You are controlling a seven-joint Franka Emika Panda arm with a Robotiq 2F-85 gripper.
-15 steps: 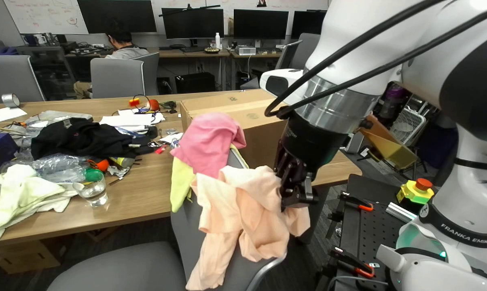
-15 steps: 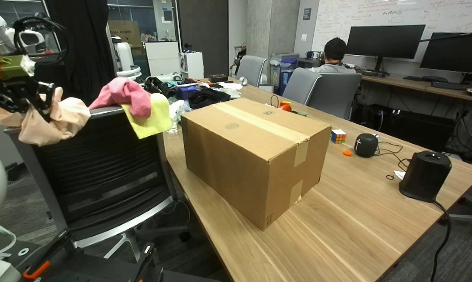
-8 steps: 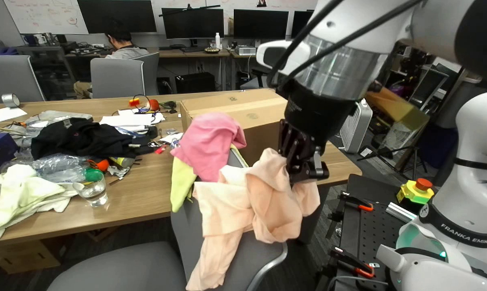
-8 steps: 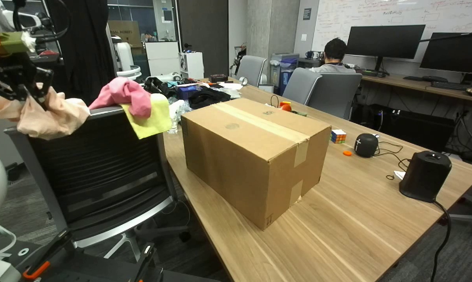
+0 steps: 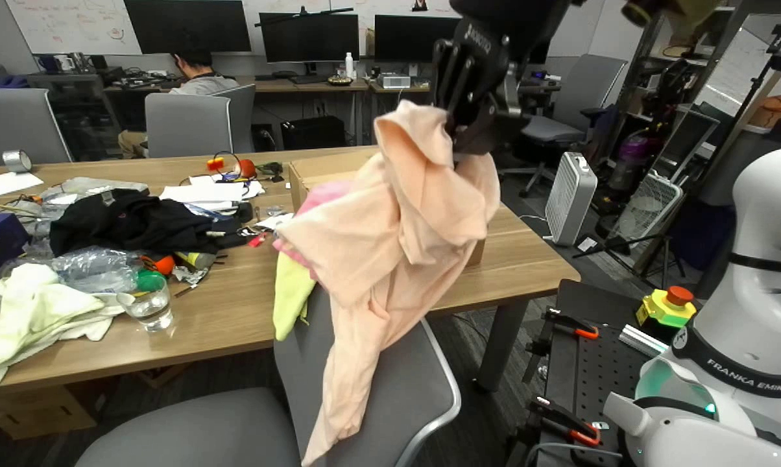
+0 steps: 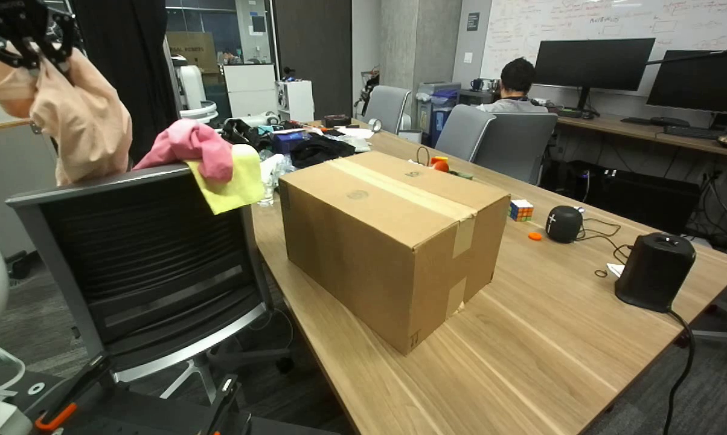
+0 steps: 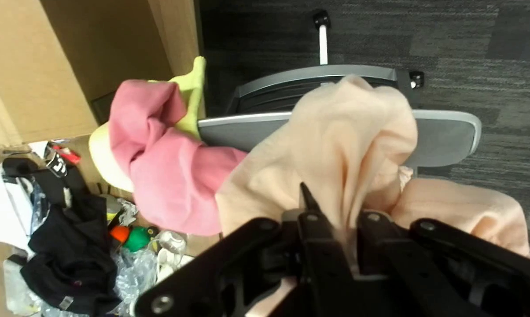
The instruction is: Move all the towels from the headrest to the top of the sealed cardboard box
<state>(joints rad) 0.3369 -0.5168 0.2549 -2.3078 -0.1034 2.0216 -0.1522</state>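
In an exterior view, one claw [image 5: 458, 133] pinches one peach towel [image 5: 390, 246] by a gathered fold near its top. The towel hangs in front of the box [image 5: 322, 170], covering part of it, and its lower end drops before one gray chair [image 5: 416, 395]; whether the two touch, one cannot tell. One pink towel [image 5: 325, 193] and one yellow towel [image 5: 290, 295] rest at the chair's top edge, near the box. On the table [image 5: 527, 256], well apart from the box, are one black cloth [image 5: 134, 224], one pale cloth [image 5: 47, 311] and one roll of tape [image 5: 18, 161], with one glass of water [image 5: 150, 310] beside the pale cloth. One person [image 5: 204, 83] sits well beyond the box.

In an exterior view, one puzzle cube [image 6: 521, 210], one orange disc [image 6: 534, 236], one small speaker [image 6: 564, 224] and one tall black device [image 6: 654, 272] share the table with the box. One long tape strip [image 6: 409, 190] crosses the box's top. The chair is just beside the box, on the side away from the cube. The peach towel hangs from the claw above the chair's end farthest from the box.

In the wrist view, the claw's two fingers [image 7: 320, 246] press on the peach towel, bunched between them. The pink towel lies over the yellow towel, which shows in two parts near the box.
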